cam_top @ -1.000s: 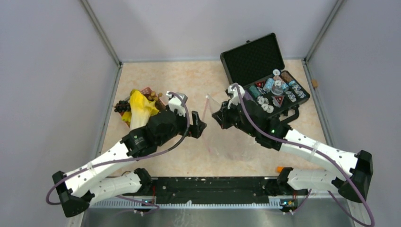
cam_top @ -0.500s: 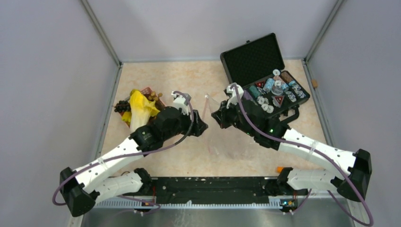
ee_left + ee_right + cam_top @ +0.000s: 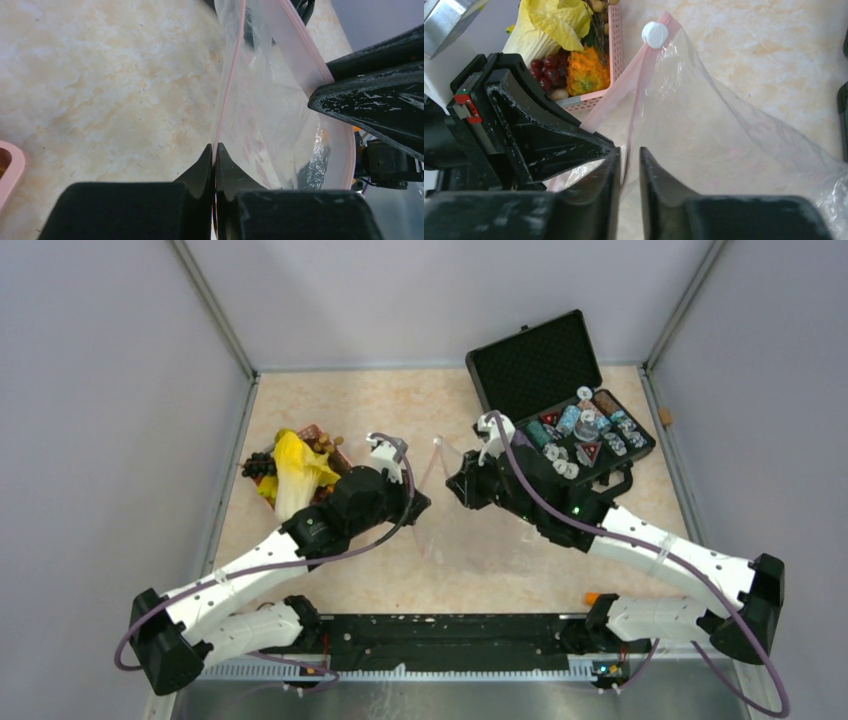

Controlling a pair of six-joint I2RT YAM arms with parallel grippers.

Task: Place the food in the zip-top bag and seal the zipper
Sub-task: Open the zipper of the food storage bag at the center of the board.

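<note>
The left gripper (image 3: 214, 150) is pinching the zipper (image 3: 228, 85) of the bag (image 3: 270, 100), which is standing between the arms. The right gripper (image 3: 629, 152) is sitting slightly parted around the opposite lip; I'd say it needs a firm pinch before spreading. The food (image 3: 584, 70) is waiting in the basket (image 3: 616, 40).

A pale marbled table (image 3: 400, 405) carries a pink lattice basket (image 3: 616, 45) heaped with food (image 3: 295, 465) on its left, an open black case (image 3: 540, 365) of small parts at far right, a clear zip-top bag (image 3: 734, 150) between them, and a small orange bit (image 3: 592, 597) near the front edge.
</note>
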